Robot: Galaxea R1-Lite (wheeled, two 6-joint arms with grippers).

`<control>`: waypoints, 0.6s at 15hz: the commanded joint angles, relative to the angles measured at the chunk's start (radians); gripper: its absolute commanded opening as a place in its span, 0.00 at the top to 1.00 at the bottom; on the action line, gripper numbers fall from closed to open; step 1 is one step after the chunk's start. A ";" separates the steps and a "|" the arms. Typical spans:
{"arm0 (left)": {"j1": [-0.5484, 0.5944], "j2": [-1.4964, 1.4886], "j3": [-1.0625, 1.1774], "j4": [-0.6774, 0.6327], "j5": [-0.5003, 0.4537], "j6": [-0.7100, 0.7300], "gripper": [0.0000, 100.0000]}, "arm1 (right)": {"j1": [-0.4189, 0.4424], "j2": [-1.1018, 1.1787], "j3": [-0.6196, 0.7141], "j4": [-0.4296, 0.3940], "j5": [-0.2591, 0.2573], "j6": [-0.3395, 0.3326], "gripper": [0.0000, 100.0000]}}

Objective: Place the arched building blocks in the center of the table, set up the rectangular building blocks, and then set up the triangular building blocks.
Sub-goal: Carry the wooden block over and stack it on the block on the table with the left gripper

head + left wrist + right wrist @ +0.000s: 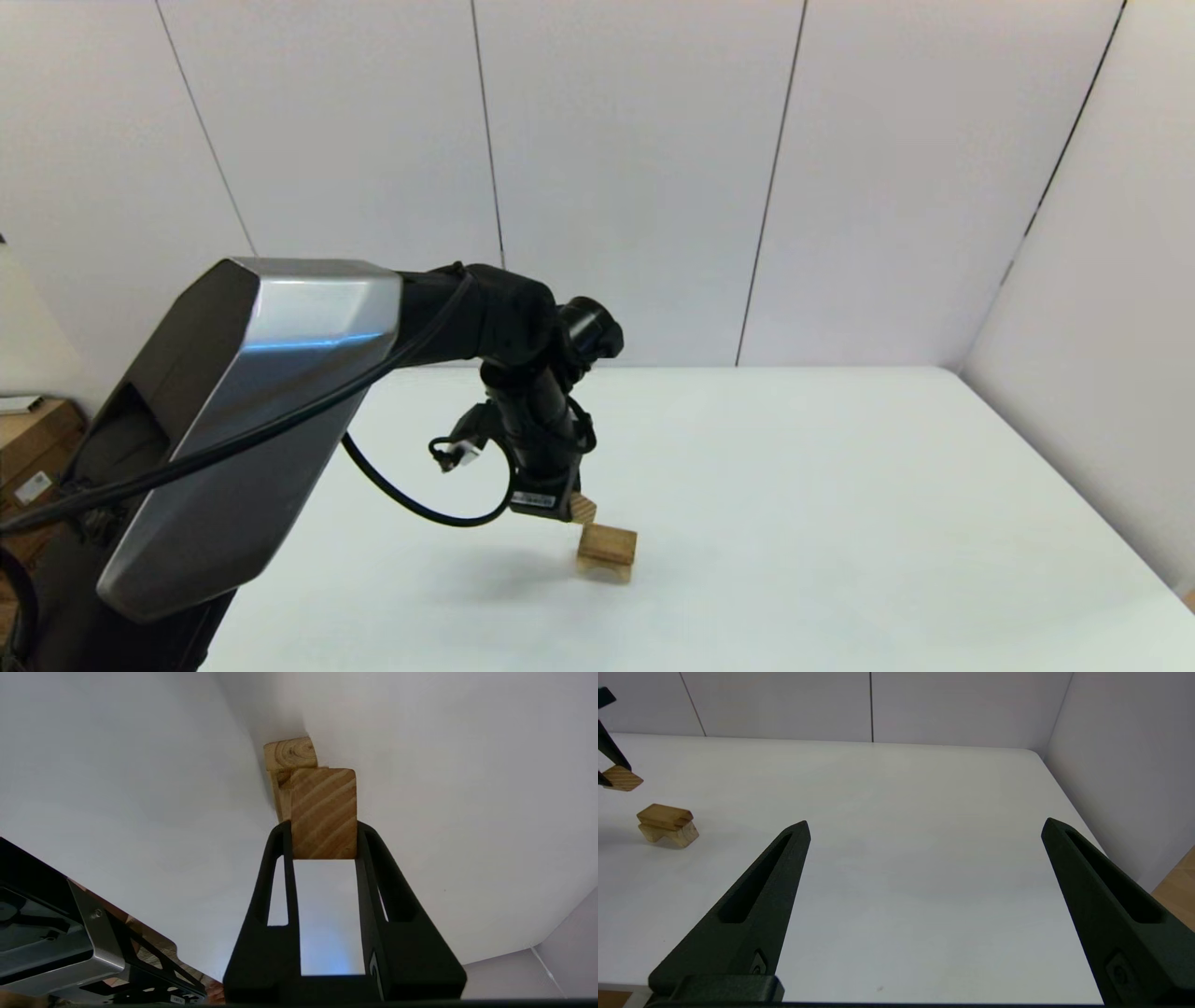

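My left gripper (573, 505) hangs over the middle of the table (840, 485), shut on the triangular block (583, 509), a small wedge with striped grain (323, 812). The wedge hovers just above and slightly behind a two-block stack, not touching it. In that stack the rectangular block (609, 542) lies flat on the arched block (602, 567). The right wrist view shows the same stack, the rectangular block (665, 813) on the arched block (672, 834), with the held wedge (622, 778) above. My right gripper (924, 826) is open and empty near the table's right front.
White wall panels close off the table's far side and right side. A cardboard box (33, 439) sits off the table at the far left. The left arm's silver housing (252, 411) and its cable loop (420, 504) reach over the table's left part.
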 commanded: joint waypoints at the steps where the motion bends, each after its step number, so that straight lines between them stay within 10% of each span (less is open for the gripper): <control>1: -0.006 0.006 0.000 0.005 0.002 -0.009 1.00 | 0.000 -0.002 0.000 0.000 0.000 -0.001 0.00; 9: -0.006 0.006 0.000 0.005 0.003 -0.006 1.00 | 0.000 -0.002 0.002 0.000 0.000 -0.001 0.00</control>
